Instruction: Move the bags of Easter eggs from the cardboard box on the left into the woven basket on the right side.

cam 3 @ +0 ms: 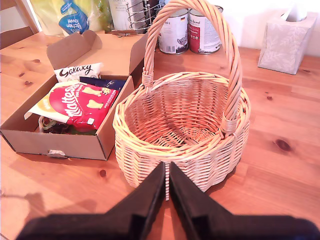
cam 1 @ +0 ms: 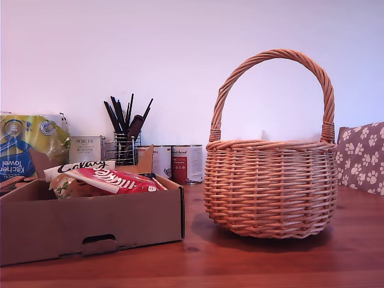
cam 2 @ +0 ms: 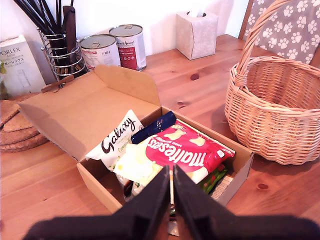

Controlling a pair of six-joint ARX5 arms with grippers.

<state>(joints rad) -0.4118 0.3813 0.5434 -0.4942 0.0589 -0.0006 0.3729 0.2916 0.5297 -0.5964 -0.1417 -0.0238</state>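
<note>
Easter-egg bags all lie in the cardboard box (cam 2: 95, 120) at the exterior view's left: the red Maltesers bag (cam 2: 182, 150) on top, the white Galaxy bag (cam 2: 117, 142) beside it and a dark blue bag (cam 2: 152, 127) between and under them. Just beside the box on the wooden desk (cam 3: 280, 165) stands the woven basket (cam 3: 182, 120), nothing in it. My first gripper (cam 2: 171, 192) hovers above the box's near edge, my second gripper (cam 3: 166, 187) before the basket, each with its jaws together.
</note>
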